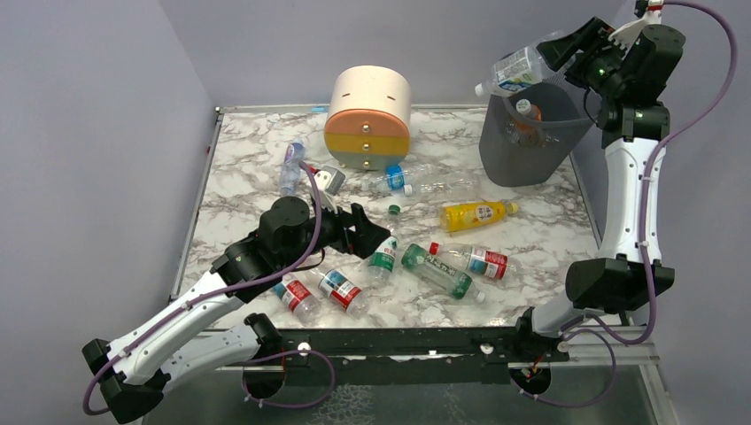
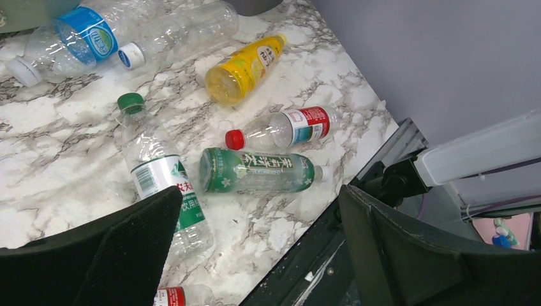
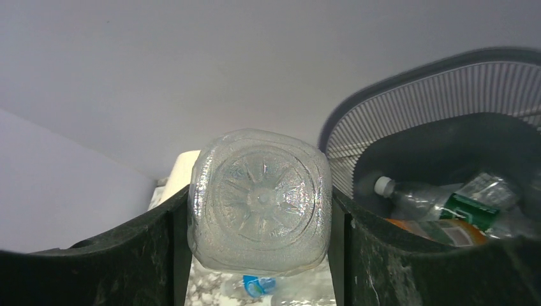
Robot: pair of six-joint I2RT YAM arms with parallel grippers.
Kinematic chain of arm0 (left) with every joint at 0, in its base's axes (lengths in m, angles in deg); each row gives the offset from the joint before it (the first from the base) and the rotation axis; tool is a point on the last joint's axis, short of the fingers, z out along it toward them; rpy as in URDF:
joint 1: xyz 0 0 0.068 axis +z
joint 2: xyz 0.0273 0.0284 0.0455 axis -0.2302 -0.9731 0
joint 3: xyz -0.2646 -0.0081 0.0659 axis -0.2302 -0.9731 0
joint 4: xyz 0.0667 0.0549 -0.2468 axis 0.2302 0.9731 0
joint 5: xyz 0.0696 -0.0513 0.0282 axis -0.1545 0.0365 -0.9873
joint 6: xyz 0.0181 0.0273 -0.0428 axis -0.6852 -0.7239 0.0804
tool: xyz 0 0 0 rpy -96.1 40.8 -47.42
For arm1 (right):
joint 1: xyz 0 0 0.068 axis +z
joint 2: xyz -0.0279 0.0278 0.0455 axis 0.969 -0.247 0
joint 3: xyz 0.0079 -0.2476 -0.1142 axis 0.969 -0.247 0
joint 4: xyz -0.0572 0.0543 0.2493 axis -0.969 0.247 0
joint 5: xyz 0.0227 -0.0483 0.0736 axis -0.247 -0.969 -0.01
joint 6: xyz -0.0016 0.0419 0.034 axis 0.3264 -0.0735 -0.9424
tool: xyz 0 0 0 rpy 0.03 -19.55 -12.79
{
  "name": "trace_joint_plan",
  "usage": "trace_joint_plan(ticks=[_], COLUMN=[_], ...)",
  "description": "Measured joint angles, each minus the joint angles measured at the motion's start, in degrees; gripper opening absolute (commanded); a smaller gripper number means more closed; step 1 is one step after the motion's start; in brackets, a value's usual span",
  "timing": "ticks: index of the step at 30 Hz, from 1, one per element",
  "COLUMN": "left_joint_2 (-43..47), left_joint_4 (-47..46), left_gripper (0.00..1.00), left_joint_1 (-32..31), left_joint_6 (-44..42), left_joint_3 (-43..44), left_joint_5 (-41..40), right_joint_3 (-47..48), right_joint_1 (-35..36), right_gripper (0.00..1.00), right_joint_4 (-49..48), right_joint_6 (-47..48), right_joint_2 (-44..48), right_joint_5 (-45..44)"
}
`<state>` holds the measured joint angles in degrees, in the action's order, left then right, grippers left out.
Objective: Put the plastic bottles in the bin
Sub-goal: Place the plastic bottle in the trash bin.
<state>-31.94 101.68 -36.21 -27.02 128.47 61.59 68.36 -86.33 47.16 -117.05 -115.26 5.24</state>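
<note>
My right gripper (image 1: pixel 553 55) is shut on a clear bottle (image 1: pixel 515 71) and holds it above the left rim of the dark grey mesh bin (image 1: pixel 522 142); its base fills the right wrist view (image 3: pixel 260 201). Bottles lie inside the bin (image 3: pixel 440 210). My left gripper (image 1: pixel 372 235) is open and empty, low over the table beside a green-labelled clear bottle (image 2: pixel 163 185). A green bottle (image 2: pixel 255 171), a red-labelled bottle (image 2: pixel 287 127) and a yellow bottle (image 2: pixel 245 67) lie ahead of it. More bottles (image 1: pixel 328 288) lie near the front edge.
A round cream-orange-yellow drawer unit (image 1: pixel 367 119) stands at the back middle. A clear bottle (image 1: pixel 291 168) lies left of it, and blue-labelled clear bottles (image 1: pixel 416 180) lie in front of it. A green cap (image 1: pixel 394 210) is on the green-labelled clear bottle. The table's front rail (image 1: pixel 425 341) is close by.
</note>
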Motion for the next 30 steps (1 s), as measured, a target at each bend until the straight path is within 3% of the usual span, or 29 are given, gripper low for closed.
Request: trace_joint_plan(ticks=[13, 23, 27, 30], left_joint_2=[-1.22, -2.25, -2.34, -2.4], left_joint_4=[0.04, 0.02, 0.0, 0.0], left_gripper=[0.99, 0.99, 0.99, 0.99], left_joint_1=[0.0, 0.0, 0.0, 0.0], left_joint_6=[-0.46, -0.68, -0.66, -0.66], left_joint_3=[-0.02, -0.02, -0.02, -0.02], left_joint_5=[0.0, 0.0, 0.0, 0.0], right_joint_3=[3.06, 2.99, 2.75, 2.86], right_joint_1=[-2.95, -3.26, -3.26, -3.26], right_gripper=[0.51, 0.53, 0.65, 0.83], right_joint_4=[3.15, 4.0, 4.02, 4.13], right_joint_6=[4.17, 5.79, 6.08, 6.23], right_joint_2=[-1.03, -1.46, -2.6, -5.01], right_joint_5=[-14.32, -19.61, -19.8, -19.8])
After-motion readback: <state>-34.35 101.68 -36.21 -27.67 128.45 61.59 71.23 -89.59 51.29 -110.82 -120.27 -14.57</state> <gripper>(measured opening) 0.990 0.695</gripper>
